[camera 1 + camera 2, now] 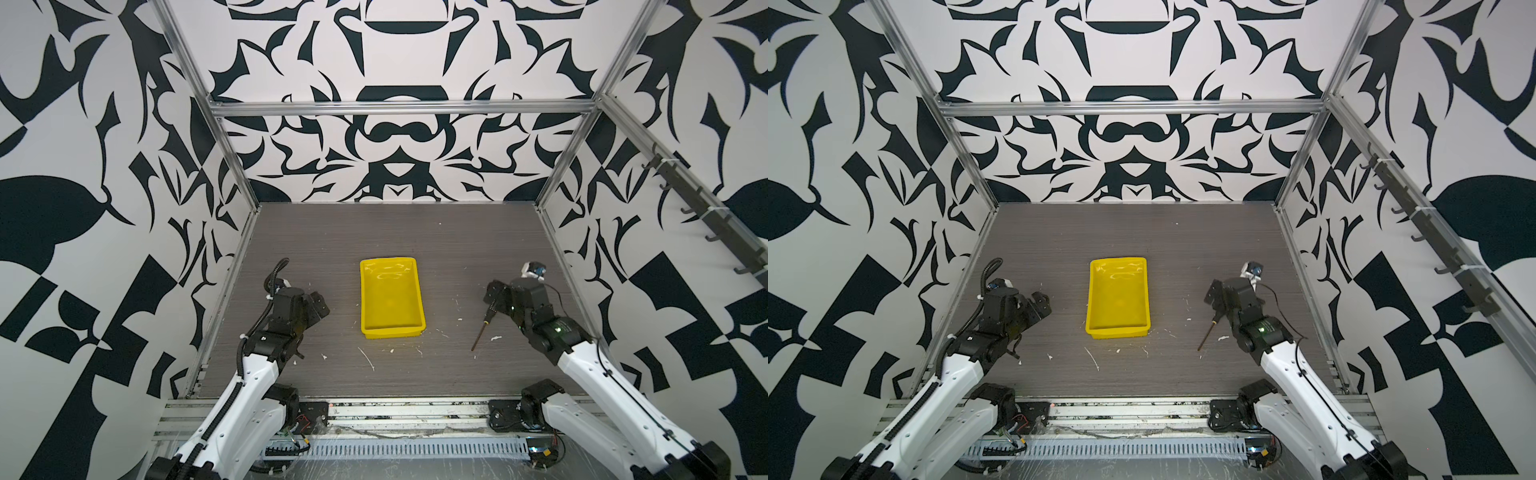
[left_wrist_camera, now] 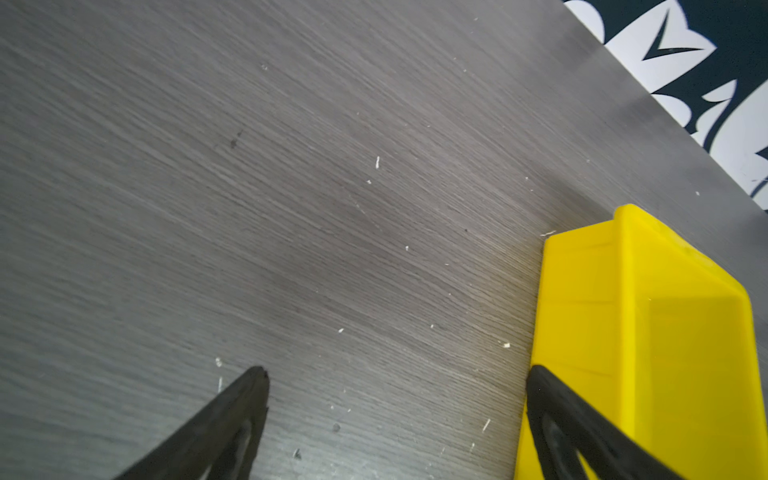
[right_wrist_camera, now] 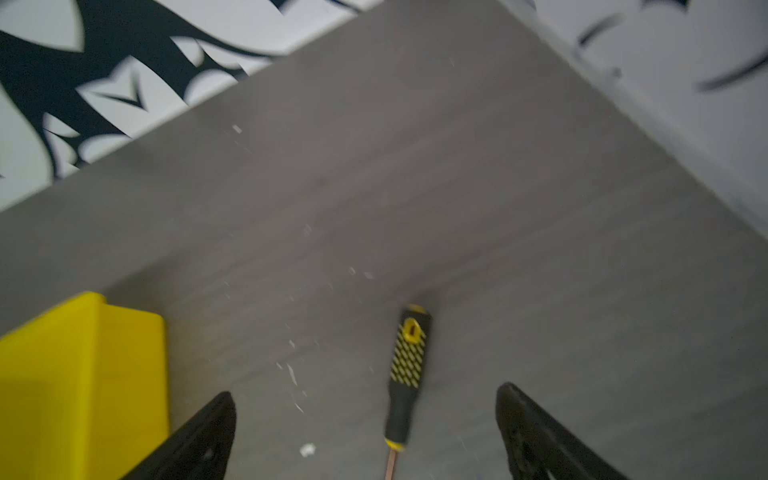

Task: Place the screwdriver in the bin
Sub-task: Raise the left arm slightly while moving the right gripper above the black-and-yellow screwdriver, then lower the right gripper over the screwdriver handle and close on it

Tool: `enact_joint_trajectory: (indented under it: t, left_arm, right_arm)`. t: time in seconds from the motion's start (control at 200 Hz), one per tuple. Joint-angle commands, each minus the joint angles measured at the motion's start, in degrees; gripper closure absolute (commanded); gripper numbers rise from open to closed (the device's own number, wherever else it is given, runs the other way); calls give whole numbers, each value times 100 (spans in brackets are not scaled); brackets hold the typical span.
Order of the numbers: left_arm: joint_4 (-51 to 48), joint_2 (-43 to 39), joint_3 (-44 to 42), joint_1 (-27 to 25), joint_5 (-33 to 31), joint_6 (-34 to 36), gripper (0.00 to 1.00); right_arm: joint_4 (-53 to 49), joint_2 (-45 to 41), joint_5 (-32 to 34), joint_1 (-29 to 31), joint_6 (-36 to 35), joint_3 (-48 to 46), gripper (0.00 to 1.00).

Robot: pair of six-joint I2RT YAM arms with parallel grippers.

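The screwdriver [image 1: 483, 328] [image 1: 1208, 332] lies flat on the grey table, right of the bin, with its black and yellow handle [image 3: 408, 361] pointing to the back. My right gripper [image 1: 496, 296] [image 1: 1217, 297] [image 3: 365, 395] hovers open over the handle. The handle lies between the spread fingers and touches neither. The yellow bin [image 1: 392, 331] [image 1: 1118, 332] [image 3: 83, 374] stands mid-table with nothing in it. My left gripper [image 1: 318, 305] [image 1: 1040, 305] [image 2: 397, 372] is open and holds nothing, just left of the bin's side wall [image 2: 582, 311].
White scraps [image 1: 368, 359] are scattered over the table's front half. Patterned walls and aluminium posts [image 1: 544, 208] close in the table on three sides. A metal rail [image 1: 415, 409] with both arm bases runs along the front edge.
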Motion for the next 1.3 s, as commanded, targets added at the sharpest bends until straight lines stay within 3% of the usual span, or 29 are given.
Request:
enact_joint_trajectory:
  t: [0.0, 0.135, 0.24, 0.345, 0.43, 0.575, 0.93, 1.295]
  left_arm:
    - [-134, 79, 47, 8, -59, -196, 1]
    - [-208, 161, 112, 15, -98, -196, 1]
    - [-686, 42, 293, 7, -481, -221, 1]
    - [-773, -343, 176, 7, -788, -310, 1]
    - [-906, -686, 72, 14, -1010, -510, 1]
    - [-944, -1190, -153, 22, -1116, -786, 1]
    - [-870, -1307, -309, 18, -1115, -889, 1]
    - [-855, -906, -182, 16, -1095, -888, 1]
  right_arm:
    - [-696, -477, 176, -62, 1087, -271, 5]
    - [-597, -724, 220, -58, 1487, -554, 15]
    - [-526, -513, -29, -61, 1692, -638, 18]
    - [-228, 86, -578, -58, 1522, -543, 20]
    - [-280, 768, -985, -57, 1457, -253, 31]
    - [-461, 1531, -1050, -62, 1396, 132, 40]
    - [-263, 1535, -519, -65, 1379, 190, 47]
    - [221, 2283, -998, -138, 1240, 274, 49]
